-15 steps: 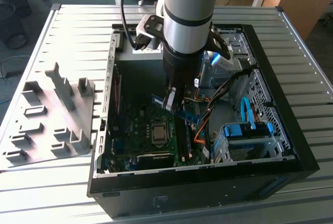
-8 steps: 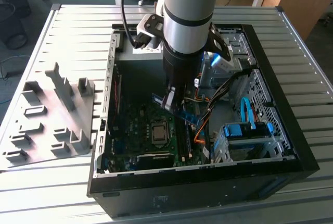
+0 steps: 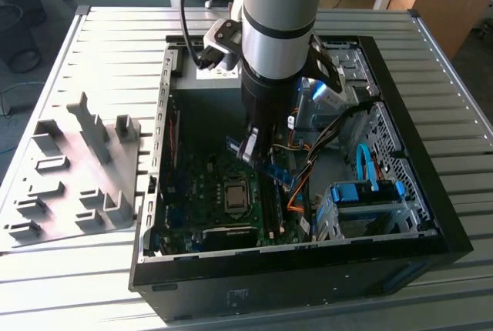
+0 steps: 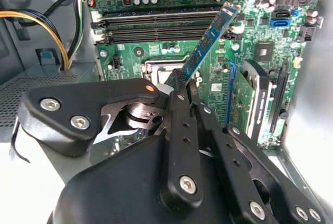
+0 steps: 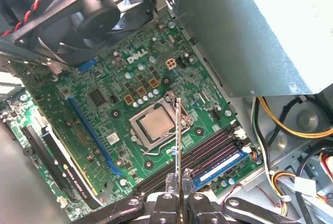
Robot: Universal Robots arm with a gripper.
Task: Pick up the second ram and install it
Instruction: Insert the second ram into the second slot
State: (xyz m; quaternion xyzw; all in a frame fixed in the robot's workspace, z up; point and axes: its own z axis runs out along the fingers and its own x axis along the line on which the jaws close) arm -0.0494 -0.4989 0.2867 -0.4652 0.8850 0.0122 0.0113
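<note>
My gripper hangs inside the open computer case, shut on the second ram. The stick is a narrow green-blue board. It slants away from the fingertips in the second wrist view, where its board hovers over the dark memory slots. In the first wrist view the second ram appears edge-on, clamped in my gripper, above the processor socket and the memory slots. Another stick sits in the outermost slot.
A grey slotted fixture block lies on the slatted table at the exterior view's left. Inside the case are a black fan, orange and yellow cables, a blue drive cage and a metal power supply box.
</note>
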